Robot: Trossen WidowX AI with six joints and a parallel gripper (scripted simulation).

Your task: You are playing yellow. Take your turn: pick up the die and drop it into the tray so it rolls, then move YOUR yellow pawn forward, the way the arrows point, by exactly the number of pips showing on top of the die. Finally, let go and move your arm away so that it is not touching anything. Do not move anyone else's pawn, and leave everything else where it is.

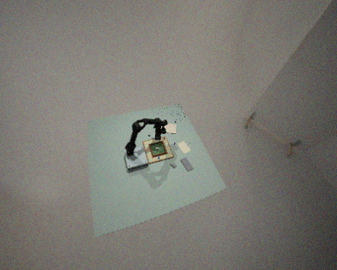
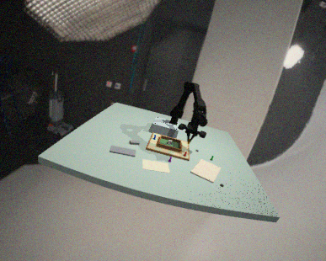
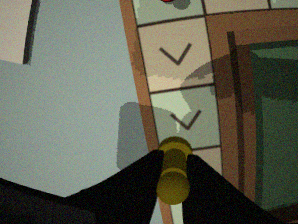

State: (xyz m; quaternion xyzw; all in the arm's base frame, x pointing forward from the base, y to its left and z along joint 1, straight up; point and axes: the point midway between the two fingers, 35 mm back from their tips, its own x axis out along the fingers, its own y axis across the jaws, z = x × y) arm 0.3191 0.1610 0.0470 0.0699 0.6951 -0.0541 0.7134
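Observation:
The yellow pawn (image 3: 173,169) is between the closed fingertips of my gripper (image 3: 173,161) (image 2: 189,141), over the light-and-green track of the board (image 3: 165,42) (image 2: 163,152) (image 1: 166,158). Its head faces the wrist camera; whether its base touches the board cannot be told. Two squares with arrow marks show just above it in the wrist view. The brown-rimmed tray (image 3: 245,125) with a green floor is in the board's middle. The small whitish die (image 1: 158,149) (image 2: 170,142) lies in the tray; its pips are too small to read.
A red pawn (image 3: 167,1) (image 2: 185,154) stands on the board near the gripper, a blue pawn (image 2: 154,137) at another corner. A purple pawn (image 2: 170,160) and a green pawn (image 2: 211,158) stand off the board, near two pale cards (image 2: 156,165) (image 2: 205,170). A grey block (image 2: 122,151) lies farther off.

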